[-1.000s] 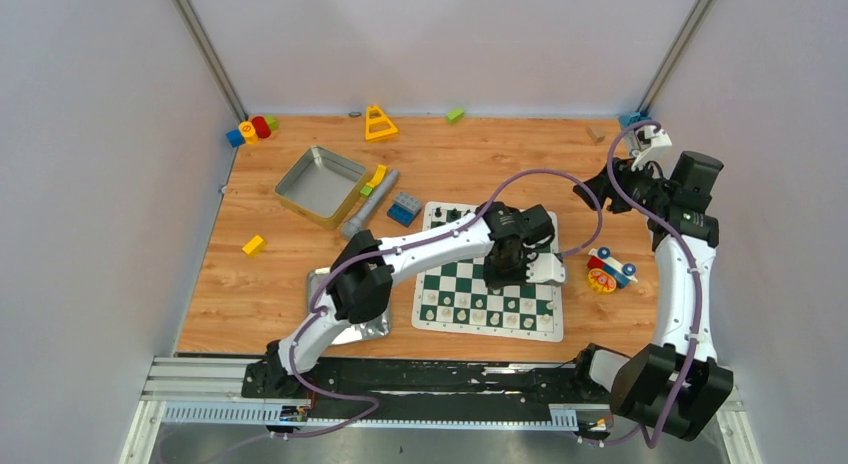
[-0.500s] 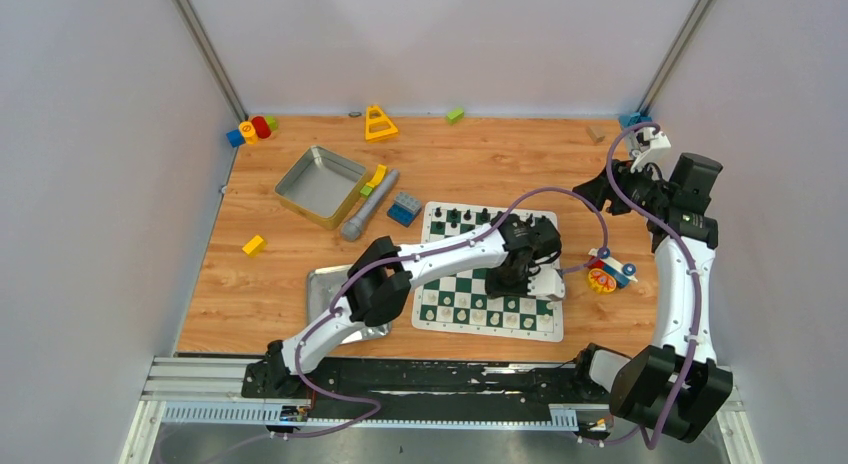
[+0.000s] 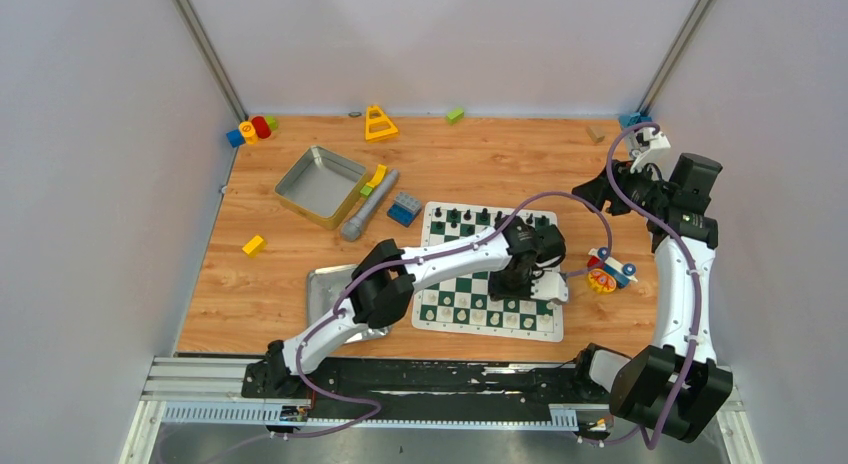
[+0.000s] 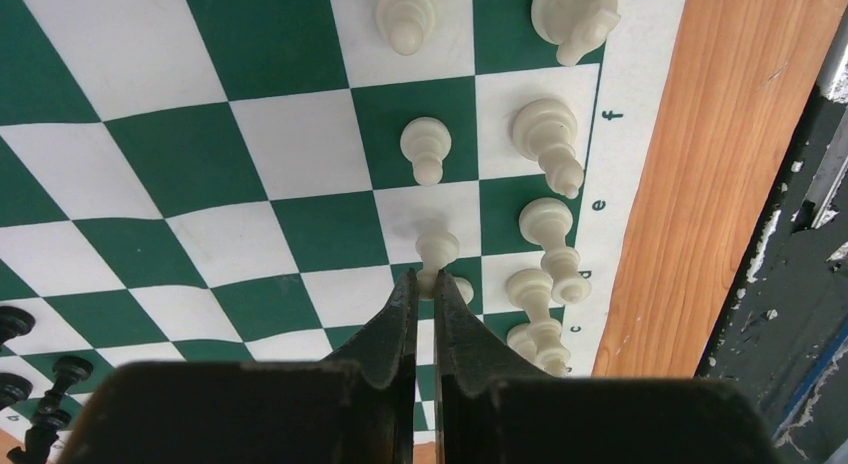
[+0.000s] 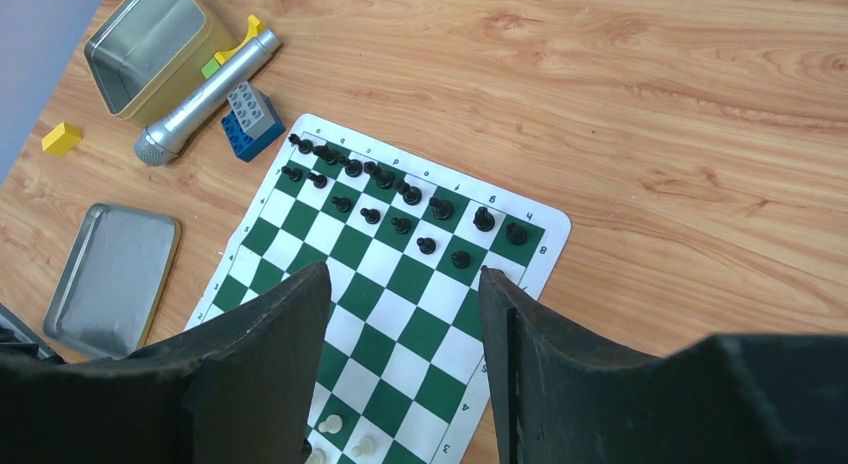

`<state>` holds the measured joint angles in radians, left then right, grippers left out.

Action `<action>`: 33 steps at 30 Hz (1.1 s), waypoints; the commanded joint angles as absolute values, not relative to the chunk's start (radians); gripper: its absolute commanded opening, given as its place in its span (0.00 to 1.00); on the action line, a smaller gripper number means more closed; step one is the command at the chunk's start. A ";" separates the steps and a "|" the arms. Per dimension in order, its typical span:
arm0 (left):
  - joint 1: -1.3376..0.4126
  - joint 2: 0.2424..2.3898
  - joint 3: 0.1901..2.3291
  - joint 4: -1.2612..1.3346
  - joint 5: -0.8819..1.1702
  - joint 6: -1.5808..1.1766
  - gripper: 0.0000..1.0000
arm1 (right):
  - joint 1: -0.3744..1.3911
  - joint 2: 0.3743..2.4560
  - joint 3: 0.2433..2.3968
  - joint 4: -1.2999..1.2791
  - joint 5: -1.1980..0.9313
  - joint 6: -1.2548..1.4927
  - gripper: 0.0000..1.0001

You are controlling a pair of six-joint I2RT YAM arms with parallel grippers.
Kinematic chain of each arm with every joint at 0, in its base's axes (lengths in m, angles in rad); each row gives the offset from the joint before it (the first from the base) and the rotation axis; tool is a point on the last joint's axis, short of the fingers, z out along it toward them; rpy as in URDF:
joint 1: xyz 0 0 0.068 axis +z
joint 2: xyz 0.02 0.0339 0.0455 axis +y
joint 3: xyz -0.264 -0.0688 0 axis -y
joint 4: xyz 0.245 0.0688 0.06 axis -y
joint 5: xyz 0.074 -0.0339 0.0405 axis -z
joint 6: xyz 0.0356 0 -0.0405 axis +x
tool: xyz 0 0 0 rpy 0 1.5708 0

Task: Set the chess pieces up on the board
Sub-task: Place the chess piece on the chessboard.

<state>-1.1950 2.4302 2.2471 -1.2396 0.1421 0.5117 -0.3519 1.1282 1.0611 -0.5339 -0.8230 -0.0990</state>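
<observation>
The board [image 3: 461,284] lies right of centre on the wooden table, with black chess pieces [image 3: 470,219] in its far rows and white chess pieces [image 3: 480,319] in its near rows. My left gripper [image 3: 528,280] is low over the board's near right part. In the left wrist view it [image 4: 425,277] is shut on a white pawn [image 4: 437,248] whose base rests at a square beside other white pawns [image 4: 427,149] and taller white pieces [image 4: 548,134]. My right gripper [image 3: 592,194] is open and empty, high beyond the board's right edge; in its wrist view it [image 5: 402,271] looks down on the board [image 5: 390,324].
A silver tray [image 3: 330,281] lies left of the board under the left arm. A metal tin [image 3: 320,184], a grey cylinder [image 3: 368,206] and a blue-grey block [image 3: 404,208] sit at back left. A coloured toy [image 3: 608,271] lies right of the board. A yellow block [image 3: 253,245] is at left.
My left gripper has come down with the white pawn. The right arm has not moved.
</observation>
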 commanded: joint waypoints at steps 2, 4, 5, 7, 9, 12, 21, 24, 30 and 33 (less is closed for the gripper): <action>-1.216 2.452 2.292 -1.247 0.132 0.507 0.02 | -0.354 1.114 1.058 -0.518 -0.855 -0.104 0.57; -1.218 2.459 2.299 -1.247 0.124 0.504 0.02 | -0.354 1.115 1.058 -0.517 -0.857 -0.104 0.57; -1.220 2.461 2.300 -1.246 0.122 0.503 0.02 | -0.354 1.116 1.057 -0.517 -0.858 -0.104 0.57; -1.220 2.463 2.300 -1.246 0.113 0.502 0.03 | -0.353 1.117 1.057 -0.518 -0.860 -0.104 0.57; -1.222 2.464 2.301 -1.244 0.107 0.500 0.03 | -0.354 1.118 1.056 -0.517 -0.862 -0.104 0.57; -1.221 2.463 2.301 -1.238 0.103 0.495 0.03 | -0.354 1.120 1.056 -0.517 -0.864 -0.104 0.57; -1.232 2.473 2.295 -1.235 0.107 0.488 0.09 | -0.353 1.121 1.054 -0.517 -0.865 -0.105 0.57; -1.236 2.481 2.299 -1.232 0.110 0.479 0.11 | -0.354 1.125 1.055 -0.517 -0.868 -0.104 0.56; -1.240 2.481 2.299 -1.229 0.102 0.468 0.26 | -0.354 1.125 1.054 -0.517 -0.870 -0.104 0.56; -1.239 2.476 2.297 -1.223 0.101 0.463 0.32 | -0.353 1.126 1.053 -0.518 -0.871 -0.103 0.56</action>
